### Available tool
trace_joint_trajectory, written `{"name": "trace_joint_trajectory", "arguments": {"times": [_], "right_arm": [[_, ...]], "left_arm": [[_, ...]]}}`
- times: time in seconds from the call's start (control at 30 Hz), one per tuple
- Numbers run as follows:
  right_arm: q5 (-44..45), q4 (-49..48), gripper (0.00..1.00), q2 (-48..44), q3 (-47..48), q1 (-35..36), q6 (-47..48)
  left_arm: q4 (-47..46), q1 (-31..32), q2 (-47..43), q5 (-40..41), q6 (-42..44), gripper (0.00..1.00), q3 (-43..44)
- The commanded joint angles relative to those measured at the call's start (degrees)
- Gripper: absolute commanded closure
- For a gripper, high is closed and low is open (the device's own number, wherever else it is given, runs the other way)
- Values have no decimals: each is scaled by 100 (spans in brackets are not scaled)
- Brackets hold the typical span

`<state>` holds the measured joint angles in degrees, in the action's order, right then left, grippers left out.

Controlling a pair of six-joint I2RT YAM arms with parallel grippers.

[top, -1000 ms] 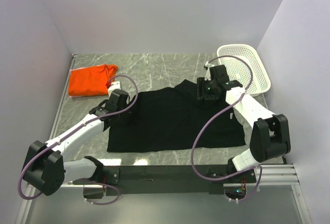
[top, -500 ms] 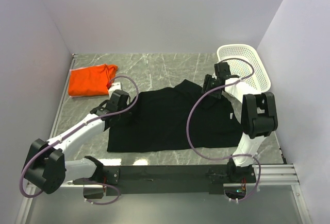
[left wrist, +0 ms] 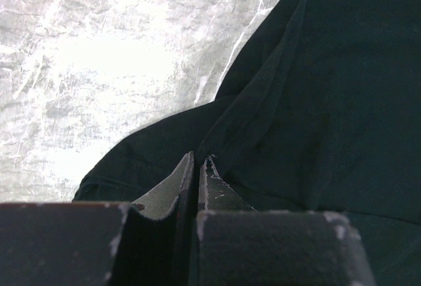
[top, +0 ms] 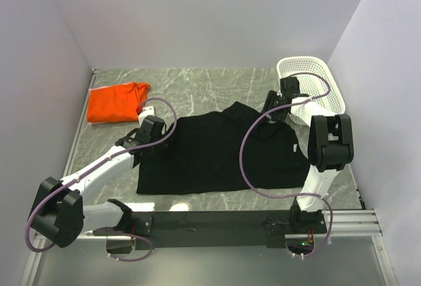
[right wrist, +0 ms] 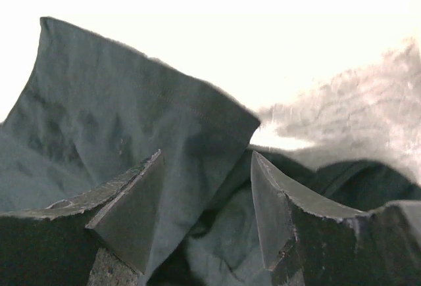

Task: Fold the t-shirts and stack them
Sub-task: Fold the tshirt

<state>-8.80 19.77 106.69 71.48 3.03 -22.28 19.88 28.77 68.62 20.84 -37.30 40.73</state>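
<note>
The black t-shirt (top: 210, 158) lies spread mid-table, the orange t-shirt (top: 117, 104) at the far-left edge, with bare marble between them. The left gripper (left wrist: 198, 166) is closed to a slit, seemingly pinching the black sleeve hem. The right gripper (right wrist: 204, 207) gapes around a raised fold near the basket (top: 334, 95).

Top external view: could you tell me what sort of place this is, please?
Probably a robotics lab cell: plain pale walls enclosing a grey marble-patterned table, two white robot arms bolted at its near edge, and a black cloth t-shirt laid out as test material.
</note>
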Motion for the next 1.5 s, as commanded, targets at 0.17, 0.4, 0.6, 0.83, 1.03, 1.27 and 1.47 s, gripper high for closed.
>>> {"name": "trace_joint_trajectory", "arguments": {"times": [0.17, 0.4, 0.6, 0.83, 1.03, 1.27, 1.47], "right_arm": [[-175, -87, 39, 361, 446, -109, -74], [-307, -140, 41, 501, 498, -101, -180], [-333, -123, 90, 607, 743, -118, -171], [-368, -8, 100, 344, 1078, -109, 22], [-588, -105, 100, -366, 938, -83, 189], [-825, -202, 100, -1571, 139, -30, 400], [-843, 18, 100, -2460, -170, -13, 654]], "left_arm": [[-98, -30, -50, 25, -58, 100, 5], [-89, -30, -94, 25, -58, 99, -4], [-63, -39, -86, 87, -84, 99, 14], [-54, -231, -129, 70, -93, 99, 110], [-177, -775, -200, -19, -137, 99, 312], [-309, -1137, -314, 104, -58, 100, 515], [-397, -1155, -122, 551, 205, 99, 936]]}}
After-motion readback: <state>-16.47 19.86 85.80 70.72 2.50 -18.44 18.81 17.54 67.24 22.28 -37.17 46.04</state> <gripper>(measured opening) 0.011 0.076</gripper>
